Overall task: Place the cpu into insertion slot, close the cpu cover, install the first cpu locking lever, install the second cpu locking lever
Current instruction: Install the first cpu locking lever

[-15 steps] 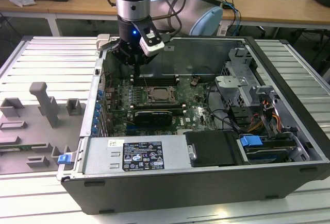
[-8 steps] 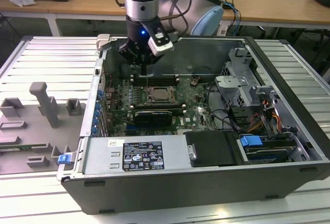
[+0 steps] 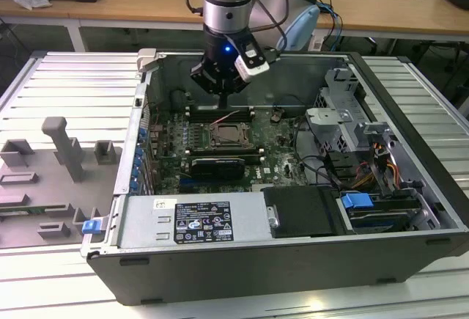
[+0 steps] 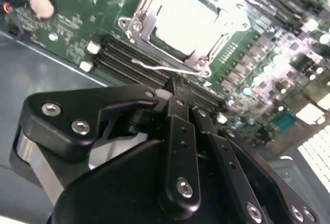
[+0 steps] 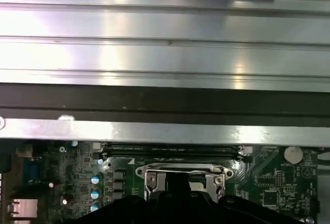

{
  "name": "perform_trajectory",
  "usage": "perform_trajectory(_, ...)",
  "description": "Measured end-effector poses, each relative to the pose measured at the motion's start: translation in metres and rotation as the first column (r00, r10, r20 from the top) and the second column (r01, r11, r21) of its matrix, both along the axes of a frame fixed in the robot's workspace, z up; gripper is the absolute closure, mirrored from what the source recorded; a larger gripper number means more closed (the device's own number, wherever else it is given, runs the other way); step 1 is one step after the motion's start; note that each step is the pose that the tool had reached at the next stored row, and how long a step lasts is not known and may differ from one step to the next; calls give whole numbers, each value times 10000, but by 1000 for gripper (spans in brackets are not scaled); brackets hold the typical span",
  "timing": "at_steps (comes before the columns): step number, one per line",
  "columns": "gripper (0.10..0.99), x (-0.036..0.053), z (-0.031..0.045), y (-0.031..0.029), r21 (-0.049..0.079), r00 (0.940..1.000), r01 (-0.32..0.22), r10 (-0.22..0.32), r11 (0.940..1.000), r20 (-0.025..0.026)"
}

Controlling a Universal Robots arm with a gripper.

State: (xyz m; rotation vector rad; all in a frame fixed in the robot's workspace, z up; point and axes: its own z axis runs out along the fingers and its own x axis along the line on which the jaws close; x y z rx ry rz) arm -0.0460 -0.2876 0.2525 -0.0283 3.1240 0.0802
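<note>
The cpu (image 4: 188,20) lies in the insertion slot (image 3: 231,136), its pale top showing through the window of the cpu cover (image 4: 140,26), which lies flat over it. A thin wire locking lever (image 4: 160,68) runs along the socket side nearest my gripper. In the exterior view my gripper (image 3: 223,104) hangs just behind the socket, low over the motherboard. In the second wrist view its black fingers (image 4: 180,131) come together at the gripper's tip (image 4: 172,87), right by that lever, with nothing seen between them. The first wrist view shows the socket (image 5: 180,178) above the gripper's dark body.
The open computer case (image 3: 410,216) surrounds the work. Memory slots (image 4: 118,59) run beside the socket, and a black card (image 3: 214,166) sits in front of it. A drive cage (image 3: 344,125) and cables fill the exterior view's right. A grey fixture block (image 3: 62,150) stands outside at its left.
</note>
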Motion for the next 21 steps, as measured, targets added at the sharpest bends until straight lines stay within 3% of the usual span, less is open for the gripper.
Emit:
perform_trajectory(1, 980, 2, -2, -2, 232, 10000, 0, 0, 9997, 0)
perform_trajectory(2, 980, 2, -4, -17, 700, 10000, 6, -6, 9975, 1)
perform_trajectory(3, 980, 4, -19, -19, 766, 10000, 22, -22, 9971, 3)
perform_trajectory(7, 980, 37, -132, -20, 763, 10000, 55, -56, 9971, 4)
perform_trajectory(21, 980, 55, -191, -36, 762, 10000, 51, -52, 9971, 9)
